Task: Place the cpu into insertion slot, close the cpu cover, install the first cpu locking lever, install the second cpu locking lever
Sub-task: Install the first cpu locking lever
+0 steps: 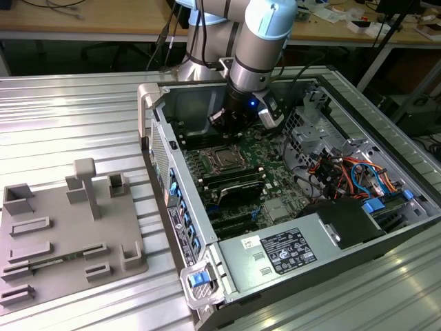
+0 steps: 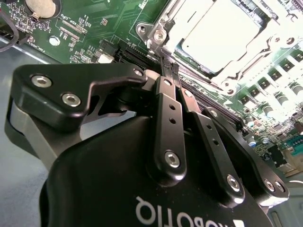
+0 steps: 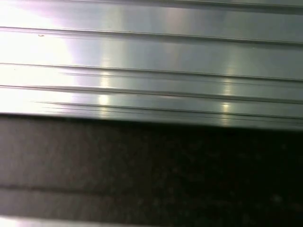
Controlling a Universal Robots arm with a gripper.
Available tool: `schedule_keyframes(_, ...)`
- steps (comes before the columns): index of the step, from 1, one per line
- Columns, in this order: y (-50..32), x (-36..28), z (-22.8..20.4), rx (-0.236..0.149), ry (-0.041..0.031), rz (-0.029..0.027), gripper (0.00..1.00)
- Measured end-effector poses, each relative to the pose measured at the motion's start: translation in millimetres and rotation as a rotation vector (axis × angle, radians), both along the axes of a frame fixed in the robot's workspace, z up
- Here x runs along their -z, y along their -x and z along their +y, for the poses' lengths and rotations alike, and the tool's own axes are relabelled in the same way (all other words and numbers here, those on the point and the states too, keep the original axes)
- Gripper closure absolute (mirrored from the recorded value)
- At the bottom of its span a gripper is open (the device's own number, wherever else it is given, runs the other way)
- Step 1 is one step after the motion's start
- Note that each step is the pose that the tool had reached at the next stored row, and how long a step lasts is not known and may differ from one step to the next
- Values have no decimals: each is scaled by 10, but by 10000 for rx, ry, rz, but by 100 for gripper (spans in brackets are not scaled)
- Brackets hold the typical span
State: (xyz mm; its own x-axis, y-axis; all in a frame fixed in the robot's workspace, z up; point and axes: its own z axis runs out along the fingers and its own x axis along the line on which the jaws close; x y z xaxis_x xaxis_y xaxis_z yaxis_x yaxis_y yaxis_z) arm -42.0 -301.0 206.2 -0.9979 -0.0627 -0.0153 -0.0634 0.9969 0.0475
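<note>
The cpu (image 2: pixel 220 30) lies flat in the insertion slot (image 1: pixel 224 160) on the green motherboard, its silver top showing. The cpu cover (image 2: pixel 171 19) appears to lie down around the chip as a silver frame. I cannot tell whether the locking levers are latched. In the second wrist view my gripper (image 2: pixel 169 66) is shut, its two black fingers (image 2: pixel 170 113) meeting at the tips with nothing visible between them, close to a corner of the socket frame. In the exterior view the gripper (image 1: pixel 224 123) hangs inside the open computer case, just behind the socket.
The case (image 1: pixel 148 103) has raised metal walls around the board. Black memory slots (image 1: pixel 234 186), a bundle of coloured cables (image 1: pixel 344 172) and a power supply box (image 1: pixel 282 252) lie near the socket. A grey fixture plate (image 1: pixel 62 227) rests on the ribbed aluminium table (image 3: pixel 151 52).
</note>
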Motion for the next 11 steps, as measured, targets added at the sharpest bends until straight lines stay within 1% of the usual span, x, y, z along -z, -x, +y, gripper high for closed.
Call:
schedule_keyframes(6,0,1,-9,0,15,1,89)
schedule_keyframes(11,0,12,-9,-1,47,0,89)
